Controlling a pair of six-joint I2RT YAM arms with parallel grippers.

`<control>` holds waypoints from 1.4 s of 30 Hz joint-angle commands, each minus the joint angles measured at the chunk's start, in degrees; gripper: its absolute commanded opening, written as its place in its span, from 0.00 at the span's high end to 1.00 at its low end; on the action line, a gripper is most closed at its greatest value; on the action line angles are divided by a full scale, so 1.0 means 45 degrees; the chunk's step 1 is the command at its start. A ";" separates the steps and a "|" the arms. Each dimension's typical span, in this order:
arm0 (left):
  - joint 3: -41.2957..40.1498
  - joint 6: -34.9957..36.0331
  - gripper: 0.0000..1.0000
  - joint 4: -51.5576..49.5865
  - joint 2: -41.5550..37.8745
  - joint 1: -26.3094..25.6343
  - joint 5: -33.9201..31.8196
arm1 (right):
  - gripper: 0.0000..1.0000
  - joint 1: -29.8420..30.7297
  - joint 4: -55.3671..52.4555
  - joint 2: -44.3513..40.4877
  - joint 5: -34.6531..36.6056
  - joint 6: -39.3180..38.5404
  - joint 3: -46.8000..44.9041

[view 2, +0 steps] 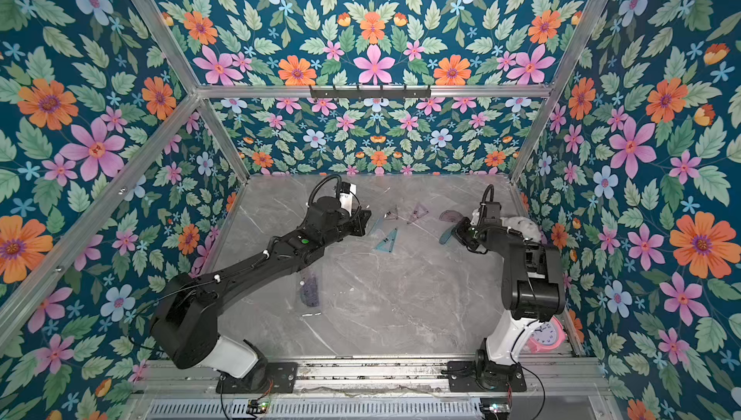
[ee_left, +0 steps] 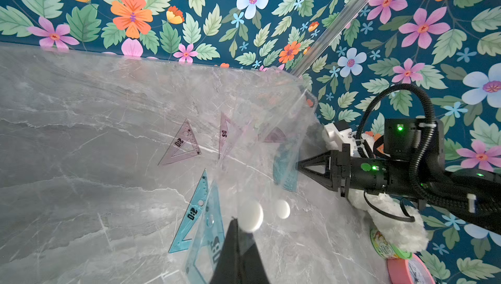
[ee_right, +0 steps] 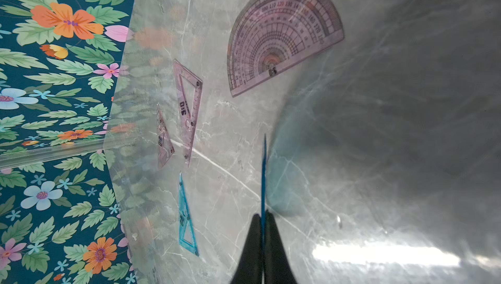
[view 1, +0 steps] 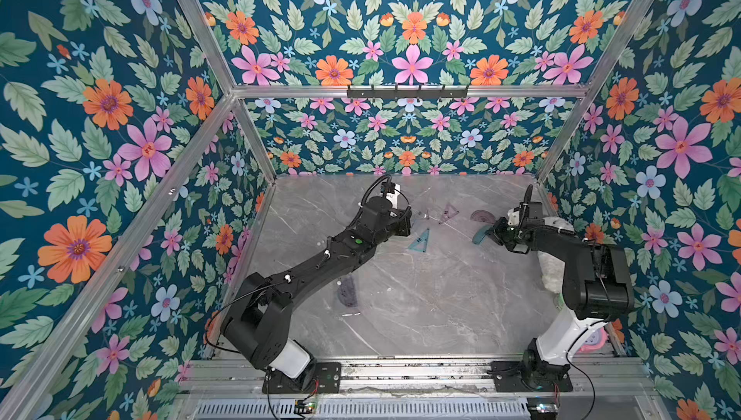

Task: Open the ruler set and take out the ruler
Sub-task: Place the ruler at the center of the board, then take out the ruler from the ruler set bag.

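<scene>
The ruler set is a clear plastic pouch (ee_left: 273, 122) with white snap buttons (ee_left: 250, 216). It hangs from my left gripper (ee_left: 235, 219), which is shut on its edge above the table's middle back (view 1: 409, 221). My right gripper (ee_right: 263, 213) is shut on a thin blue ruler (ee_right: 263, 171), seen edge on in the right wrist view. In both top views this blue ruler (view 1: 481, 234) (view 2: 444, 235) sticks out of the right gripper (view 1: 495, 233), apart from the pouch. From the left wrist view the ruler (ee_left: 284, 171) shows through the pouch's film.
Purple set squares (view 1: 448, 212) (ee_left: 181, 144), a purple protractor (view 1: 483, 216) (ee_right: 282, 35) and a blue set square (view 1: 420, 240) (ee_left: 193, 214) lie on the marble table. Another pouch with purple pieces (view 1: 347, 291) lies beside the left arm. A white plush toy (view 1: 553, 265) and pink clock (view 2: 547, 335) sit at the right edge.
</scene>
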 commanded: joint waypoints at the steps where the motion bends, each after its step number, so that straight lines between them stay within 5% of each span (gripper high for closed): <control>1: 0.0111 0.0132 1.00 -0.0056 -0.0015 -0.0005 0.0039 | 0.99 -0.0007 0.0289 0.0192 0.0092 -0.0104 0.0118; 7: 0.0185 0.0130 1.00 -0.0078 0.0078 -0.0005 0.0073 | 0.79 -0.0035 0.0000 -0.0193 0.0669 -0.0247 -0.0025; 17: 0.0405 0.0149 1.00 -0.0174 0.0198 -0.0005 0.0176 | 0.65 -0.0030 -0.0449 -0.1435 0.1584 -0.0553 -0.0686; 23: 0.0571 0.0183 1.00 -0.0293 0.0383 -0.0049 0.0197 | 0.65 0.0715 -0.1155 -0.3884 0.1206 -0.0579 -0.0560; 29: 0.1038 0.0581 1.00 -0.0512 0.0761 -0.0421 -0.0132 | 0.73 0.3394 -0.2160 -0.5769 0.1567 -0.0312 0.0599; 34: 0.1260 0.0957 1.00 -0.0601 0.0821 -0.0744 -0.0752 | 0.79 0.5195 -0.1984 -0.5817 0.1521 0.0572 0.1314; 42: 0.1281 0.1294 1.00 -0.0686 0.0766 -0.1106 -0.1240 | 0.82 0.6219 -0.1039 -0.4707 0.1022 0.2126 0.1623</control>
